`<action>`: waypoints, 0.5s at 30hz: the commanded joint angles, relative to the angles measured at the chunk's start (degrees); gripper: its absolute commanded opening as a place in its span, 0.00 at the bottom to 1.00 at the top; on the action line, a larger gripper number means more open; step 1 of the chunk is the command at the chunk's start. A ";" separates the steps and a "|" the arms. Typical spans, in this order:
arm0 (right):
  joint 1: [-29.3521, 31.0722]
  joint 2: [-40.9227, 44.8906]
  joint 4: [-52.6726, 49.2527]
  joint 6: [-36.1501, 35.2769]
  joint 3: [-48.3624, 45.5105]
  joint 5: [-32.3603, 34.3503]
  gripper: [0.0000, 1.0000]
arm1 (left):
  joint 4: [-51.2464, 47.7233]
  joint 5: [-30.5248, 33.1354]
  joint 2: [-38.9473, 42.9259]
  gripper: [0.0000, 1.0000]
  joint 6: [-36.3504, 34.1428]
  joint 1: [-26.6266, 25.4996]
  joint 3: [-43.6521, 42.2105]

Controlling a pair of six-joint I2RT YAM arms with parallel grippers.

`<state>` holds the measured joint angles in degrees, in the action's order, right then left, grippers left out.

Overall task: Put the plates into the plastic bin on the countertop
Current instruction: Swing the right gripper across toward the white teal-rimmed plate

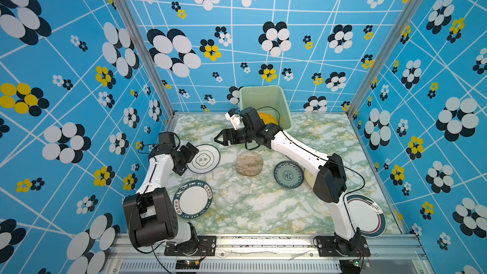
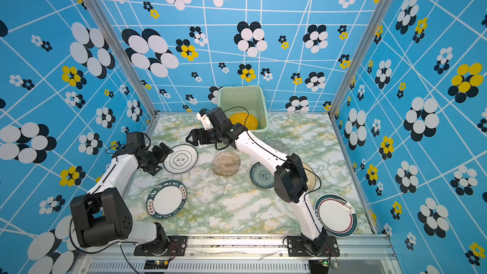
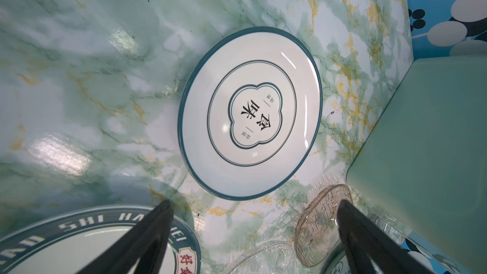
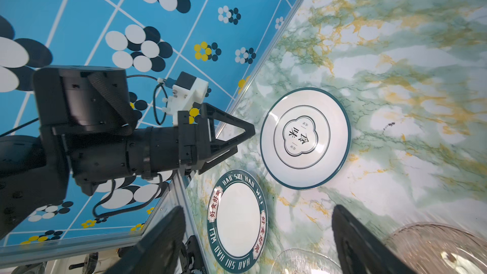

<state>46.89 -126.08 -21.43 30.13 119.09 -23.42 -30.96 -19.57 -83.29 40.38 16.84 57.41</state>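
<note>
Both top views: the plastic bin (image 1: 261, 97) stands at 12 o'clock on the worktop (image 1: 290, 214), against the back wall, with one yellow dotted plate (image 1: 270, 120) inside it. The rest are out on the marble:
- characters plate (image 1: 204, 159), white with a teal rim, at 10 o'clock
- HAO SHI HAO WEI plate (image 1: 193, 202) at 8
- brown glass plate (image 1: 249, 163) near centre
- clear glass plate (image 1: 234, 190) just off the brown one's 7
- blue-patterned plate (image 1: 288, 174) at 3
- cream plate (image 1: 307, 179), half hidden behind the right arm
- banded white plate (image 1: 366, 216) at 5

The left pincer (image 1: 190, 162) is spread wide and empty, at the 9 o'clock rim of the characters plate. The right pincer (image 1: 218, 139) is also apart and empty, aloft off the bin's 7 o'clock corner and pointing toward 9.

Left wrist: the characters plate lies flat just ahead of the fingers (image 3: 147, 233). Marble and parts of the brown and clear glass plates show between them, and nothing is held.

Right wrist: its own fingers (image 4: 166, 233) are wide with nothing between. It looks across at the left pincer beside the characters plate's rim; I cannot tell whether they touch.

Step, as I judge it: early in the task, one plate binned, and the left arm is lining up a pick of the characters plate. The next move calls for lowering to straddle the rim, with one finger worked under the lip. The plate may skate on the glossy top. The right arm sits on the route to the bin and would need to clear.
</note>
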 commanded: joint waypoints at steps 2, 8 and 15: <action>2.42 -5.59 2.97 3.77 2.12 2.24 0.88 | 1.87 -4.05 -4.09 0.99 -4.69 3.13 2.66; 3.24 -11.63 5.36 9.55 3.88 3.80 0.88 | -1.35 -6.87 -10.35 0.98 -10.99 6.40 8.02; 3.84 -14.98 7.14 14.12 4.55 5.01 0.89 | -2.58 -10.64 -17.04 0.99 -16.39 8.27 11.58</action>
<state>50.61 -140.07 -16.82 41.28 120.95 -19.97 -31.57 -27.27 -98.24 28.03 24.56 67.40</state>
